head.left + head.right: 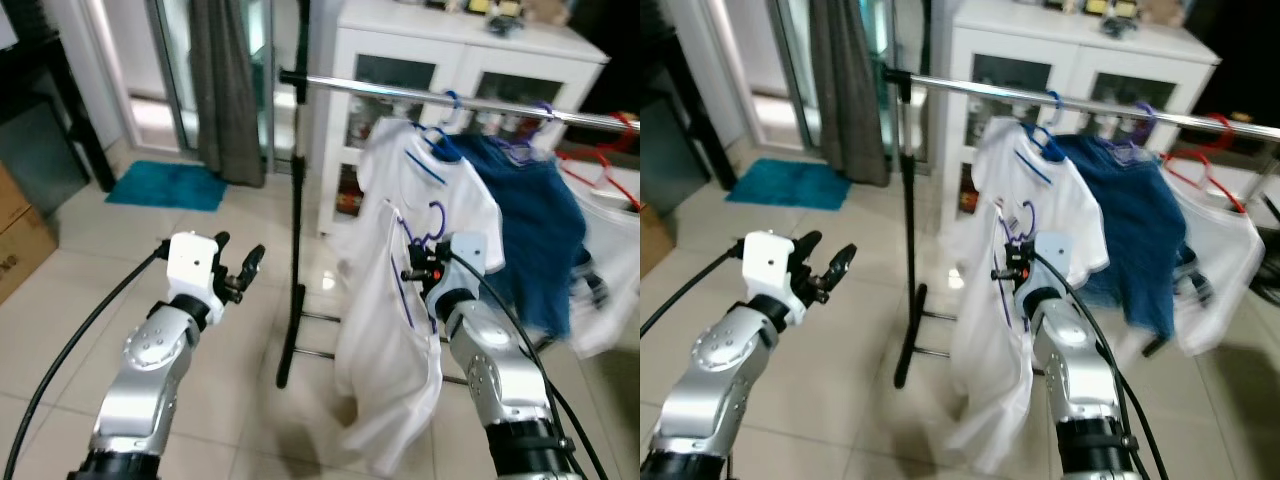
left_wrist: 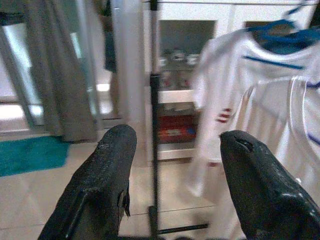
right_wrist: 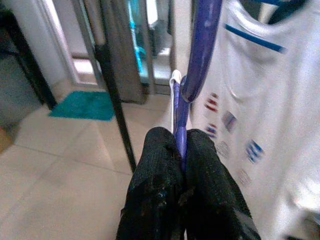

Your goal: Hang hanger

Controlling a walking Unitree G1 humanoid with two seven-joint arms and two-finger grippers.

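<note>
My right gripper (image 1: 420, 268) is shut on a purple hanger (image 3: 196, 65) that carries a white shirt (image 1: 385, 360), held below the silver rail (image 1: 420, 96). The hanger's hook (image 1: 437, 218) curls up in front of another white shirt on a blue hanger (image 1: 440, 140) that hangs on the rail. My left gripper (image 1: 240, 265) is raised at the left, open and holding nothing, its fingers (image 2: 107, 175) pointing toward the rack's black post (image 1: 297, 230).
A blue garment (image 1: 535, 220) and a red hanger (image 1: 600, 160) with white cloth hang further right on the rail. A white cabinet (image 1: 440, 60) stands behind the rack. A grey curtain (image 1: 225, 90) and a teal mat (image 1: 165, 185) lie left. A cardboard box (image 1: 20, 240) sits far left.
</note>
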